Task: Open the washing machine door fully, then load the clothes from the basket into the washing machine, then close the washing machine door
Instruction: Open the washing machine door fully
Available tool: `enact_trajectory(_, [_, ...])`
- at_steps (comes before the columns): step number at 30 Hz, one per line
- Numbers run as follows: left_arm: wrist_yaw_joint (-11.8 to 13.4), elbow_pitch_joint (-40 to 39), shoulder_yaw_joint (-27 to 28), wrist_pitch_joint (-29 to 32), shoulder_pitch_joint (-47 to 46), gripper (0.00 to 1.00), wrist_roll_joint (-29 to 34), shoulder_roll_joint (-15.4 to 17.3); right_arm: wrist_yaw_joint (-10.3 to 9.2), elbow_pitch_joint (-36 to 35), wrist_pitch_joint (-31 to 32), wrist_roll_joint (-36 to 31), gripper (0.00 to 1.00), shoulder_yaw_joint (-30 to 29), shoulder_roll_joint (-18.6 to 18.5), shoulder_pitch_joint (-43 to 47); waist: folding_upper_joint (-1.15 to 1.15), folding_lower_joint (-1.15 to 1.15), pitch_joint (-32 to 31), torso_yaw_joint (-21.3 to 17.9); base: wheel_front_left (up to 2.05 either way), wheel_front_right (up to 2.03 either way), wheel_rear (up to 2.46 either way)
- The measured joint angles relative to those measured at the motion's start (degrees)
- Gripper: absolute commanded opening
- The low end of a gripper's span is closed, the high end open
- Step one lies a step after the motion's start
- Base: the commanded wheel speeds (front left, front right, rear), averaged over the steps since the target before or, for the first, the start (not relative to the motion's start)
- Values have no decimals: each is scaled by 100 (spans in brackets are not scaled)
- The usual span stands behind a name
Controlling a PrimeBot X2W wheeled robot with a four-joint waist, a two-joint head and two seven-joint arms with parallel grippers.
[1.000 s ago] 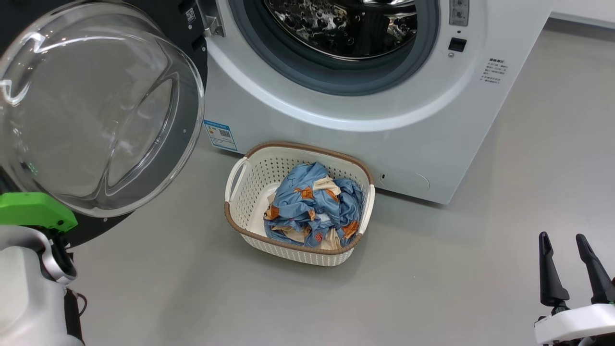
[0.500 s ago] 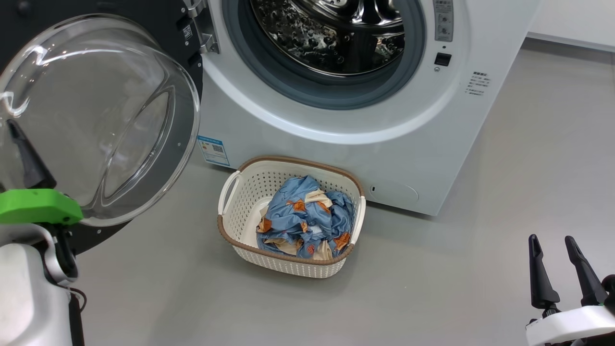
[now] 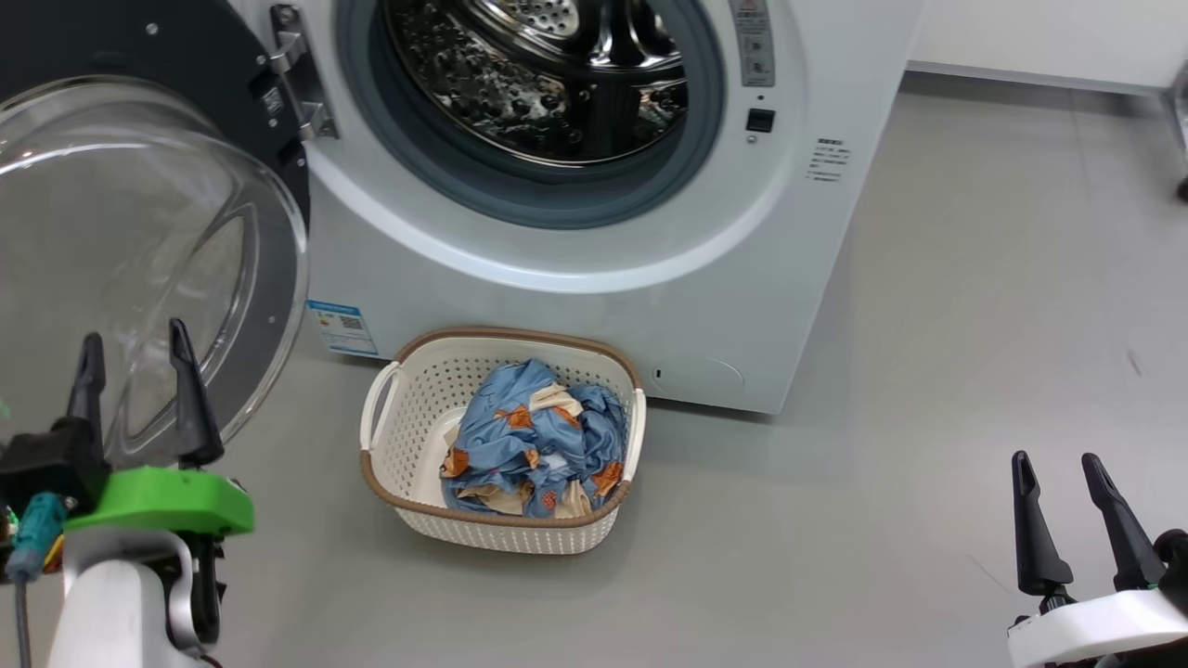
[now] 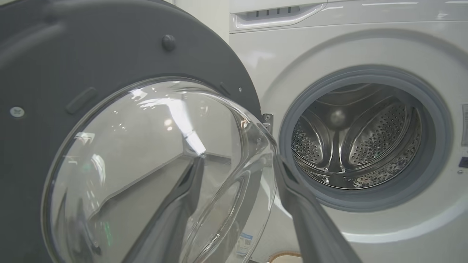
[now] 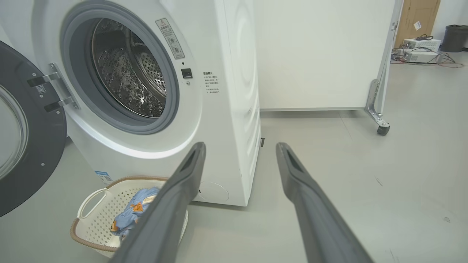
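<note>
We have the door (image 3: 139,241) swung out wide on its hinge, to the left of the machine (image 3: 557,306). Its glass bowl faces us and the drum (image 3: 538,83) lies fully exposed behind the grey gasket (image 3: 520,199). We judge the opening step to be done, or all but done, and the loading step to be the one in hand.

Our left gripper (image 3: 135,332) hovers just before the door's glass, fingers spread and empty. The left wrist view looks past them at the rim of the bowl and into the drum. We cannot tell whether a fingertip touches the glass. Our right gripper (image 3: 1055,458) is low at our right, well apart from everything, fingers likewise spread and holding nothing.

The basket (image 3: 408,408) stands on the floor (image 3: 882,417) just in front of the machine, below the opening and slightly left of its centre. The clothes (image 3: 534,441) sit in it as one crumpled blue bundle, mostly toward its right half, with nothing loaded yet.

The next move, as we see it, calls for bringing one gripper down over the basket. It should come in from above and close on a thick fold near the bundle's top so that the whole garment comes up together. The bundle must then rise clear of the woven rim and pass over the gasket into the drum. The left arm should mind the door beside it.
</note>
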Motion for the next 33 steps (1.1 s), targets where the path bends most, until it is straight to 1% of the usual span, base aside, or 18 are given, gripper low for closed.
enact_trajectory(7, [-47,-213,-254,1,504,100,-32,-1,0,-94,0,-8,100,15,-52,1,0,0,-16,-369,0,0,0])
enact_trajectory(14, [-53,-246,-432,1,1093,100,-219,-4,0,-181,0,-26,100,98,-80,-1,0,0,4,-731,0,0,0])
enact_trajectory(21, [-53,-272,-427,1,1461,100,-412,-8,0,-204,0,-55,100,94,-74,0,0,0,6,-1066,0,0,0])
enact_trajectory(27, [-53,-335,-487,1,1549,100,-483,-9,0,-231,0,-55,100,87,-64,9,0,0,-30,-1267,0,0,0])
enact_trajectory(33, [-53,-399,-527,1,1725,100,-519,-9,0,-252,0,-55,100,48,-43,75,0,0,-91,-1368,0,0,0])
